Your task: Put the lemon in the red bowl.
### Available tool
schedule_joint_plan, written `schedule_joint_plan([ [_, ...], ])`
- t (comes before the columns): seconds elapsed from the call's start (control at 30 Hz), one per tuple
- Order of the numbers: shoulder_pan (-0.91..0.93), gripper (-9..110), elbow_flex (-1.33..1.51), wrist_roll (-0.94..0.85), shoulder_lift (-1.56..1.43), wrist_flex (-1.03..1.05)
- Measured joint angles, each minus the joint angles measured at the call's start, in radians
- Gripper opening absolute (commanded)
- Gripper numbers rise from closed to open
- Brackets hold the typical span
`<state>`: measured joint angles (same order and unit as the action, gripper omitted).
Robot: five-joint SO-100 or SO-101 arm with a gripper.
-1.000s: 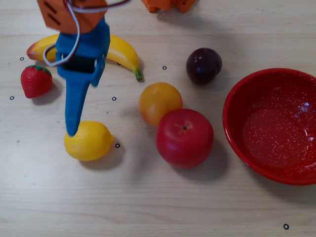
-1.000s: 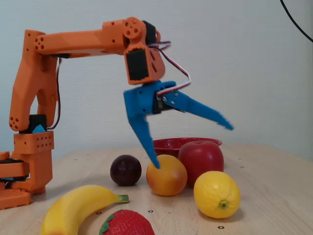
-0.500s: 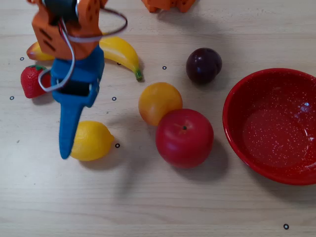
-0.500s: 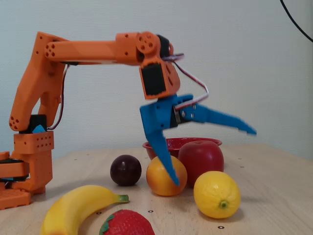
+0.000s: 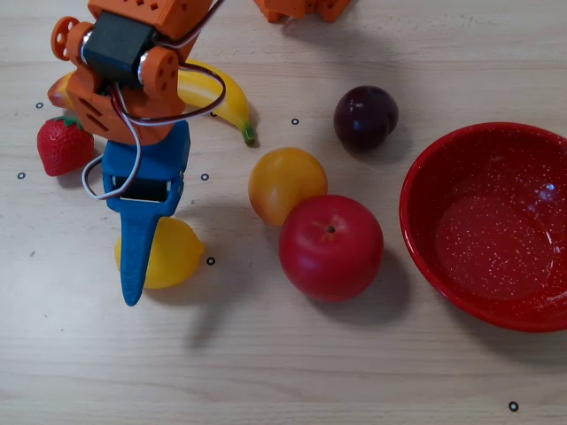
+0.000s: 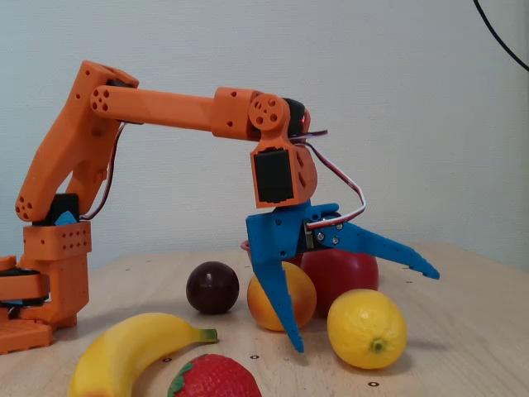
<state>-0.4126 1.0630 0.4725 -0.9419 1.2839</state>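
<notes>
1. The red bowl (image 5: 416, 235) sat empty at the table's three o'clock edge in the overhead view.
2. The gripper (image 6: 364, 306) straddled the lemon, jaws spread wide.
3. The lemon (image 5: 177, 252), at eight o'clock from the orange fruit (image 5: 285, 183), looked light, rigid and slippery; gripping across its middle seemed safest.

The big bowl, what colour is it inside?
The red bowl is glossy red inside with tiny white speckles, seen best in the overhead view.
</notes>
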Motion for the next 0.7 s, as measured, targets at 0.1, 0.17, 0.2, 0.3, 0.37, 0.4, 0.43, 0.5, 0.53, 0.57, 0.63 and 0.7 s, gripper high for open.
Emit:
schedule_joint_plan([
  [0.1, 0.000, 62, -0.041, -0.003, 0.026, -0.002],
  [0.17, 0.002, 62, -0.052, -0.003, 0.043, -0.008],
  [0.2, 0.002, 62, -0.052, -0.002, 0.054, -0.012],
  [0.3, 0.000, 62, -0.052, -0.002, 0.071, -0.014],
  [0.37, 0.000, 62, -0.052, -0.003, 0.072, -0.014],
  [0.4, 0.000, 62, -0.052, -0.003, 0.072, -0.014],
  [0.43, 0.000, 62, -0.052, -0.003, 0.072, -0.014],
  [0.5, 0.000, 62, -0.052, -0.003, 0.072, -0.014],
  [0.53, 0.000, 62, -0.052, -0.003, 0.072, -0.014],
  [0.57, 0.000, 62, -0.052, -0.003, 0.072, -0.014],
  [0.63, 0.000, 62, -0.052, -0.003, 0.072, -0.020],
  [0.7, 0.000, 62, -0.052, -0.003, 0.086, -0.026],
])
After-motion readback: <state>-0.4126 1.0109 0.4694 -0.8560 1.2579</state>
